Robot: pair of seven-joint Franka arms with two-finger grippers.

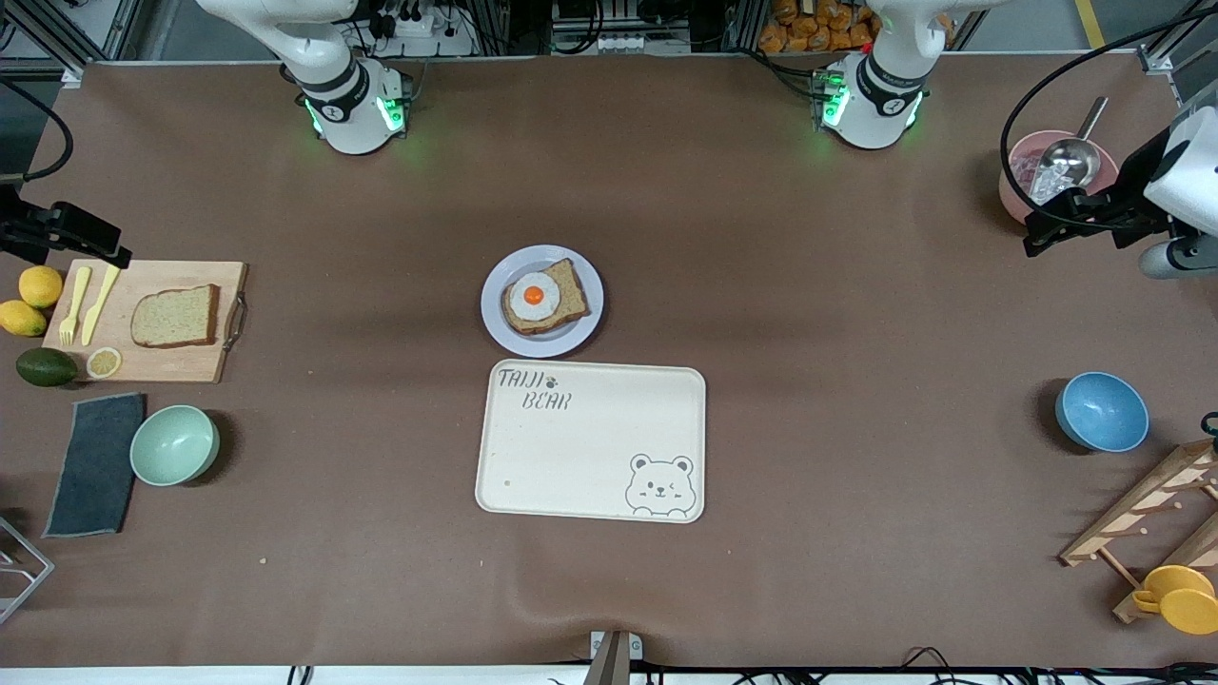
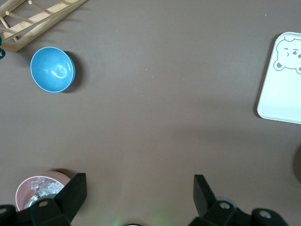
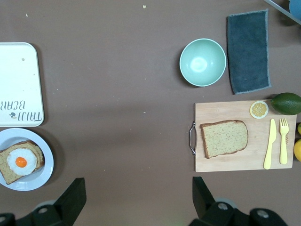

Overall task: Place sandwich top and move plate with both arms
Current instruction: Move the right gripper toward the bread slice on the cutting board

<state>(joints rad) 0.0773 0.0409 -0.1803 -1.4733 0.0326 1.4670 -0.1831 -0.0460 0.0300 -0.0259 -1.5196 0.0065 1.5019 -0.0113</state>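
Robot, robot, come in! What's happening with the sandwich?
Both grippers open, empty: left gripper, right gripper. Sandwich top on cutting board. Plate untouched.

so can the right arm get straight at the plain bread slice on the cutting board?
Probably yes. The sandwich top lies flat and alone mid-board, apart from the knife and lemon slice. The right gripper is open, with nothing stacked on the slice.

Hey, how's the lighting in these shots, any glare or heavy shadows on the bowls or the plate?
Front view: even overhead light, soft shadows beside the green bowl and blue bowl, none harsh around the plate. Left wrist view: a bright highlight inside the blue bowl. Right wrist view: a mild sheen in the green bowl, the sandwich top evenly lit.
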